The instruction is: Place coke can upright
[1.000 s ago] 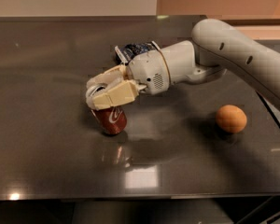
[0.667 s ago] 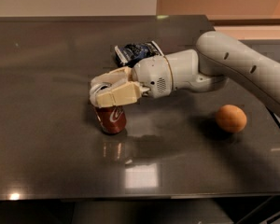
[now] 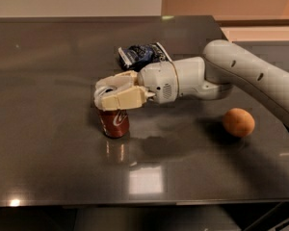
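Observation:
The coke can (image 3: pixel 114 123) is red with white script and stands upright on the dark table (image 3: pixel 48 143), left of centre. My gripper (image 3: pixel 102 96) reaches in from the right and sits over the can's top. Its cream fingers (image 3: pixel 120 99) are open around the can's upper end. The white arm (image 3: pixel 241 73) runs back to the right edge of the view.
A dark blue snack bag (image 3: pixel 140 55) lies just behind the gripper's wrist. A round orange (image 3: pixel 238 122) sits on the table to the right, under the arm. The table's front edge runs along the bottom of the view.
The gripper and can have shifted slightly to the right, and the can has gone from a slight tilt to standing straight on the table.

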Tool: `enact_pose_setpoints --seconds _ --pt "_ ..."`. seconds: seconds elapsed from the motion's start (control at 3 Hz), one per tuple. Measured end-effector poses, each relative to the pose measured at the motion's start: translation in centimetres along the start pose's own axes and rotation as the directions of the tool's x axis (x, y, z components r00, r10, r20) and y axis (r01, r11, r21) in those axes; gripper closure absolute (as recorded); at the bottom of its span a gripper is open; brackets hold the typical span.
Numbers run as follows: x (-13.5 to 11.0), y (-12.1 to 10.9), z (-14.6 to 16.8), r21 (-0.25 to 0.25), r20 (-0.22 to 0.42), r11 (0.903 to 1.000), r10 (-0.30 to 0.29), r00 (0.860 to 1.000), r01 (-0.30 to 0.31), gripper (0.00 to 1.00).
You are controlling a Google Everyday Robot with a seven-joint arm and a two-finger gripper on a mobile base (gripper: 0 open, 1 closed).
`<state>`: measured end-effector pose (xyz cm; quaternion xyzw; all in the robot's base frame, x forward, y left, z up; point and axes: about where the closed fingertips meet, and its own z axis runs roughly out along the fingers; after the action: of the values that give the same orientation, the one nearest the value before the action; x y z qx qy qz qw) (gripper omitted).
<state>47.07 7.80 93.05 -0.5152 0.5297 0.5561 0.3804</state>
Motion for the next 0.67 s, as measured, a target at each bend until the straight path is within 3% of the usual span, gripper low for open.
enact_pose_setpoints --seconds 0.33,0.67 --pt "-0.09 0.11 0.21 -0.004 -0.001 1.0 -0.002 1.0 0.002 0.12" --pt "-0.18 0.22 0.41 -0.008 -0.003 1.0 -0.004 1.0 0.004 0.0"
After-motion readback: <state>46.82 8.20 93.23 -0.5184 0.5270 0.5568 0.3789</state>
